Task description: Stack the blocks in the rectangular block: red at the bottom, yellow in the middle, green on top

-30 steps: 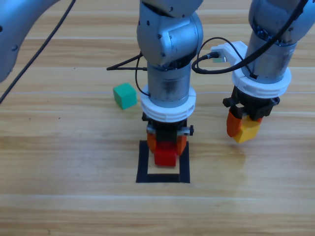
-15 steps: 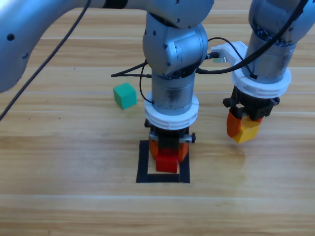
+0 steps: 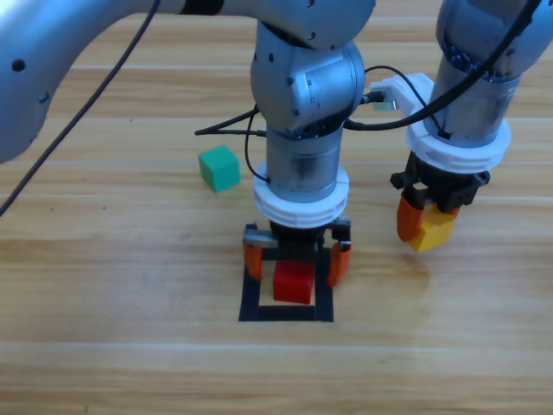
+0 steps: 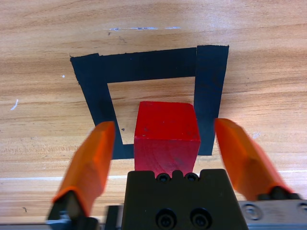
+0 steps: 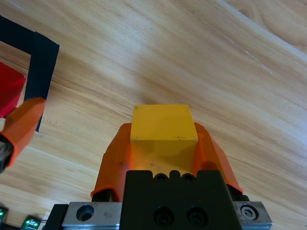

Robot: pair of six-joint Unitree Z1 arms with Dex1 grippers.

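The red cube sits on the bare wood inside the black tape rectangle. My left gripper is open over it, one orange jaw on each side, neither touching the cube. To the right of the rectangle my right gripper is shut on the yellow cube, held above the table. The teal-green cube lies alone on the wood, up and to the left of the rectangle.
Black cables hang between the two arms above the table. In the right wrist view the left gripper's orange jaw and a corner of the red cube show at the left edge.
My left gripper has opened and let go of the red cube, which now rests inside the tape rectangle. The right arm with the yellow cube has held still.
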